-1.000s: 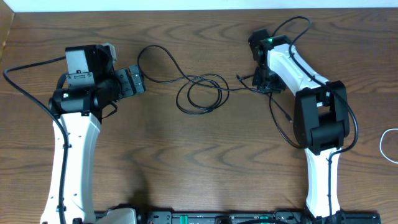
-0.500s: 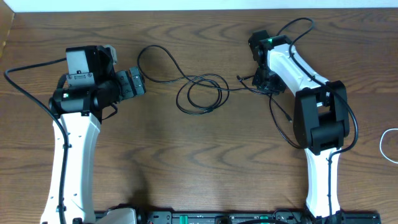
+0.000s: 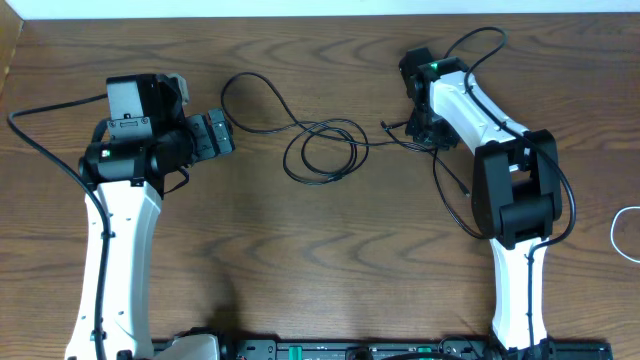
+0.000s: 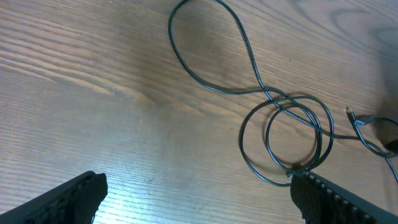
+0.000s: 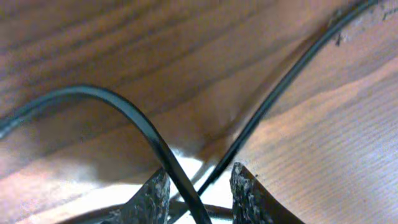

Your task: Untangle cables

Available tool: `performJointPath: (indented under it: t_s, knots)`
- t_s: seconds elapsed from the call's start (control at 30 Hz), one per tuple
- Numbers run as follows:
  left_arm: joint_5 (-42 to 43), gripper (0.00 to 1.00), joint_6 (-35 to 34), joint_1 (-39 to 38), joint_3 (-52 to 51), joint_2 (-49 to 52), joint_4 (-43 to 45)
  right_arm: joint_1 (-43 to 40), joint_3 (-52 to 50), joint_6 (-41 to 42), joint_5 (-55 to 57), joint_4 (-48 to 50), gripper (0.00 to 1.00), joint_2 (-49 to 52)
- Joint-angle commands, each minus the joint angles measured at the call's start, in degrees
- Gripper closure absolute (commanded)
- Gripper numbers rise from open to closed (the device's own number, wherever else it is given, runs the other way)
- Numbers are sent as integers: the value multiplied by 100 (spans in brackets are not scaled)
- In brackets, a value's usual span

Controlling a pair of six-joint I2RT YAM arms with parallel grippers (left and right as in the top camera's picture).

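Black cable (image 5: 140, 127) inside the right claw (image 5: 199, 190)

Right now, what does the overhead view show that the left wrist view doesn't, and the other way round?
Only overhead: the bodies of the left arm and right arm, and a white cable at the table's right edge. Only left wrist: the left gripper from behind its own fingertips, wide apart in the bottom corners. Both: the black cable lying in loops on the wooden table.

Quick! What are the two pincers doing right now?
Left pincer: open, holding nothing.
Right pincer: nearly closed around the black cable, but I can't tell if it's pinching it.
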Motion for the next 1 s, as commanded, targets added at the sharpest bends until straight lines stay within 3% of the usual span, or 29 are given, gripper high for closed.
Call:
performJointPath:
  t_s: [0.0, 0.3, 0.73, 0.97]
  knots:
    - [68, 1, 50, 20, -24, -107, -15, 68, -151, 111, 107, 138, 70, 105]
    - [66, 1, 50, 20, -24, -107, -15, 214, -345, 289, -26, 619, 70, 105]
    - [66, 1, 50, 20, -24, -107, -33, 129, -352, 1215, 20, 96, 69, 105]
    - [66, 1, 50, 20, -24, -107, -52, 125, -361, 1250, 13, 105, 69, 105]
